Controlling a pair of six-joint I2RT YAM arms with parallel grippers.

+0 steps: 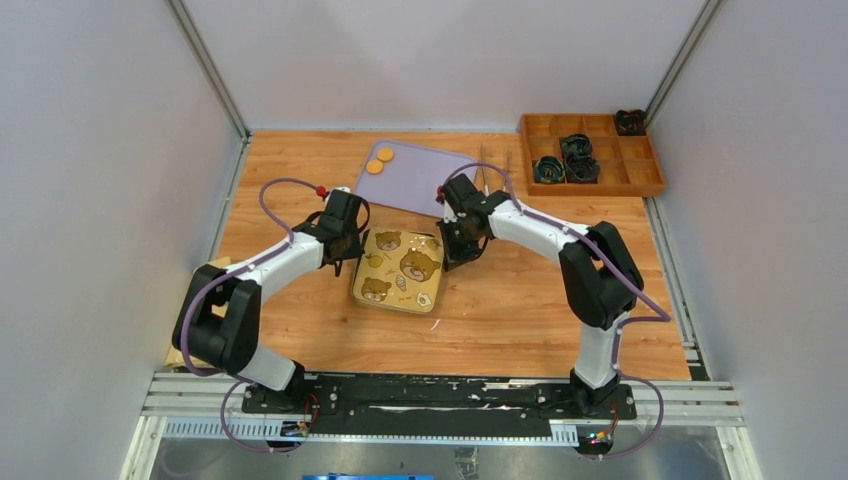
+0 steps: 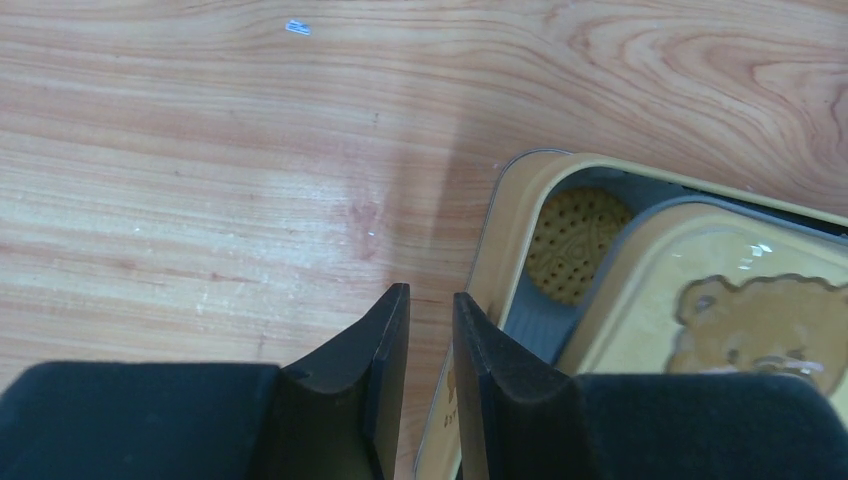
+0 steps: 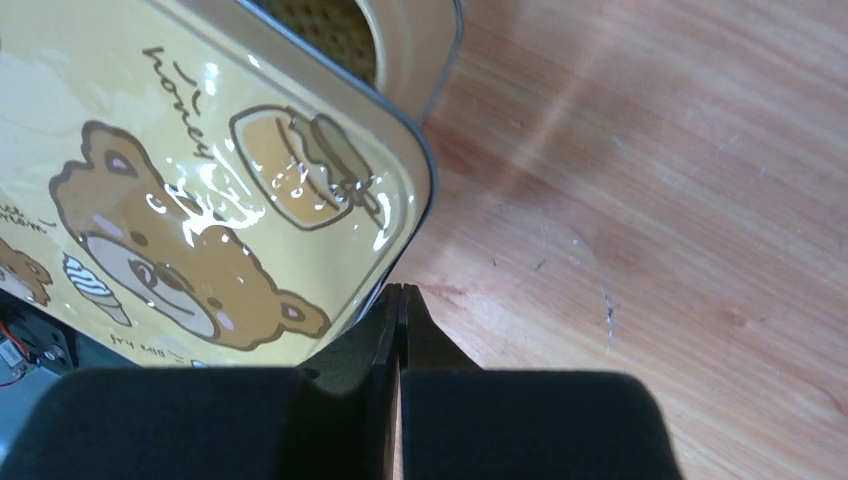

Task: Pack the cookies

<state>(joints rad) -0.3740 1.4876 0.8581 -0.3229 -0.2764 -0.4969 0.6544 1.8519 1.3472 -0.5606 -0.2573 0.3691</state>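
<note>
Two cookies (image 1: 385,153), flat round orange-yellow discs, lie right next to each other near the far left corner of the purple tray (image 1: 440,185), at the far middle of the worktop (image 1: 520,300). Another cookie (image 2: 578,243) sits inside the tin (image 2: 508,255) by its corner. It is golden and round, with small dots all over the face and a scalloped ring pattern. The right wrist view also shows a dotted cookie patch at the tin's edge; cannot tell if it is the same one. The lid (image 3: 200,180), yellow with bear drawings, lies askew on the tin, so part of the inside is uncovered. The left claw (image 2: 429,292) is just beside the tin's rim, fingers narrowly apart with nothing between them. The right claw (image 3: 402,290) is at the lid's corner, fingers pressed together and holding nothing; contact with the lid is unclear.
</note>
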